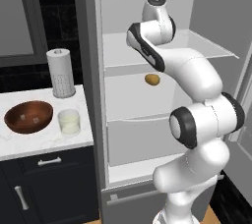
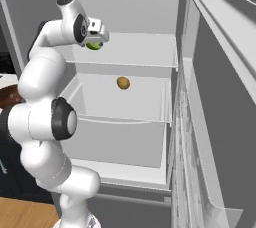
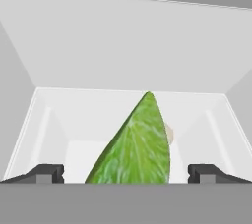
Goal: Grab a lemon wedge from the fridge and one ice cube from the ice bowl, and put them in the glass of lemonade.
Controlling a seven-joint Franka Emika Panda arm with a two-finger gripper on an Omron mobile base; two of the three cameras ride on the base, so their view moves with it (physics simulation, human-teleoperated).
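The lemon wedge (image 3: 135, 144) is green-yellow and stands pointed end up between my fingertips (image 3: 49, 173) in the hand view, with a gap on each side. My gripper (image 2: 94, 41) is open, reaching over the top shelf inside the fridge (image 2: 125, 52), with the lemon wedge (image 2: 93, 46) right between the fingertips. The fridge (image 1: 93, 70) stands with its door swung wide to the right. On the counter to its left sit the reddish-brown ice bowl (image 1: 28, 116) and the glass of lemonade (image 1: 69, 122), close together.
A tan-orange oval item (image 2: 123, 83) lies on the middle shelf, also seen as the same oval item (image 1: 152, 79) behind my arm. A white paper-towel roll (image 1: 61, 73) stands behind the glass. The open fridge door (image 2: 215, 122) walls off the right side.
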